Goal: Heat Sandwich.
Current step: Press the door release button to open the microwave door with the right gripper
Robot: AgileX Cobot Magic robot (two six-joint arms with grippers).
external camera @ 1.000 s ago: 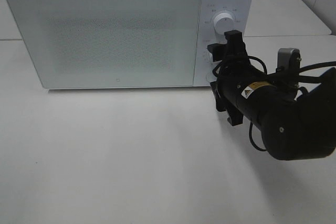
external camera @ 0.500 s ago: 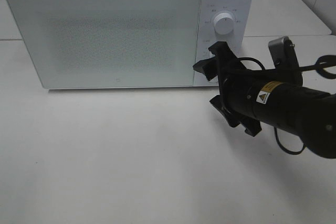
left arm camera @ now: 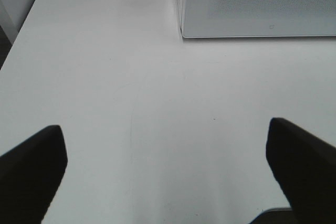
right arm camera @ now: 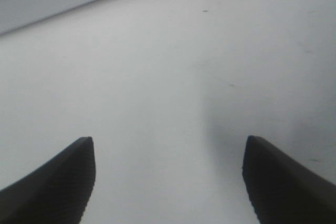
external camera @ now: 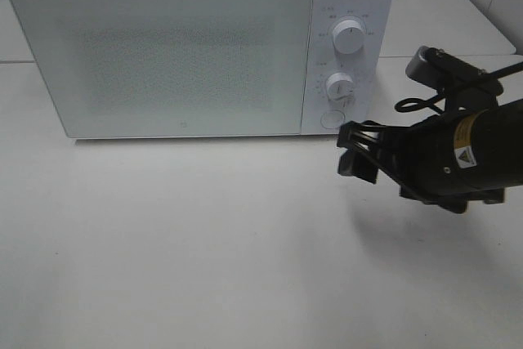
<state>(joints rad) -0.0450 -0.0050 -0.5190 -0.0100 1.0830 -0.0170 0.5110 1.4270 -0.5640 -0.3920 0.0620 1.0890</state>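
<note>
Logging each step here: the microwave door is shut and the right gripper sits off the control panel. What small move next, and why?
Probably draw the right gripper back toward rest: it is open, empty and clear of the lower knob, the microwave door is shut, and no sandwich shows outside.

A white table (external camera: 204, 243) abuts another white table (external camera: 441, 14) behind.

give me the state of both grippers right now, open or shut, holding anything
Black left gripper: open, holding nothing.
Black right gripper: open, holding nothing.
</note>
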